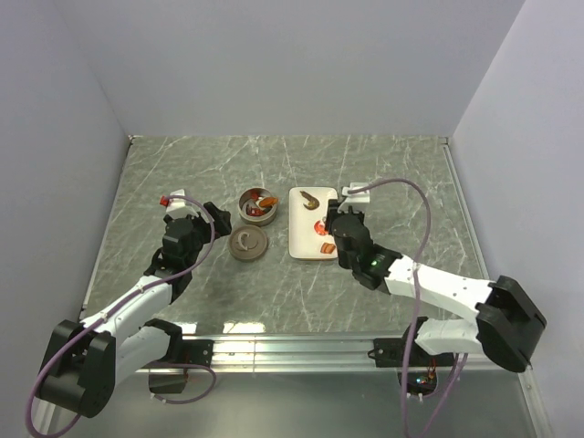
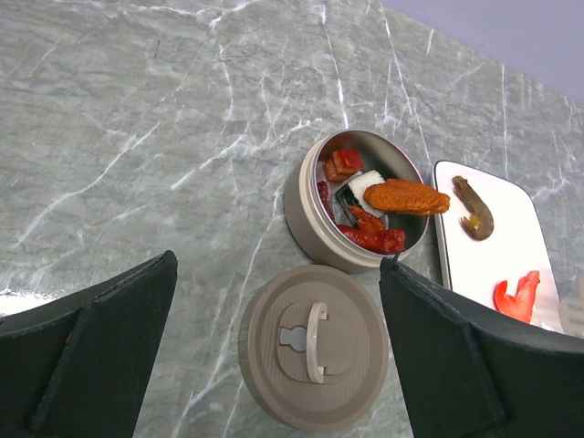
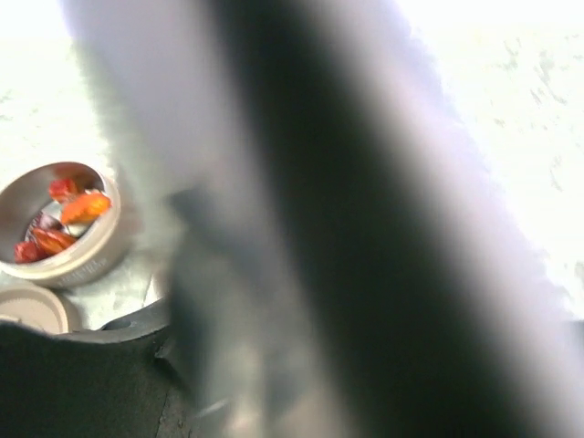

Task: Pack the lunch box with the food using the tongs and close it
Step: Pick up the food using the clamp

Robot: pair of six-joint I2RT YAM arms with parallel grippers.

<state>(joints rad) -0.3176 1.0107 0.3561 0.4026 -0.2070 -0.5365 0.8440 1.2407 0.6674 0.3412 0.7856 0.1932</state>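
Lunch box: your tin (image 2: 297,205) stands open and upright on the marbled table (image 2: 137,137), its silvery inside on show.
Food in the box: an orange wing-shaped piece (image 2: 406,196) lies on top, its end out over the rim at 3 o'clock. A red cube (image 2: 345,164) sits at 11 o'clock, a dark-and-white cube (image 2: 359,189) sits near the middle, and red pieces (image 2: 374,239) sit at 5 o'clock (a good heap already).
Lid: it is off. The brown lid (image 2: 265,365) lies flat with its handle up, at 6 o'clock from the tin in the top view and just beside it.
Plate: your white plate (image 2: 474,265) lies at 3 o'clock from the tin, close alongside.
Food on the plate: a brown shrimp (image 2: 474,208) is up at the 12 o'clock end. A red piece (image 2: 516,299) lies nearer the middle, and an orange-red piece (image 1: 326,247) lies toward 6 o'clock.
Left claw: your left gripper (image 1: 208,219) hangs at 10 o'clock from the lid, spread as wide as it goes. In its wrist view the dark fingers (image 2: 91,356) stand either side of the lid with nothing between them (empty-handed).
Right claw: your right gripper (image 1: 339,224) is over the plate's 3 o'clock edge. Its fingers stand part open, but you cannot tell what they have.
Right wrist view: a blurred dark bar (image 3: 310,219) close to the lens swamps it, with only the tin and lid peeking in at 9 o'clock.
Tongs: you cannot tell whether that bar is the tongs.
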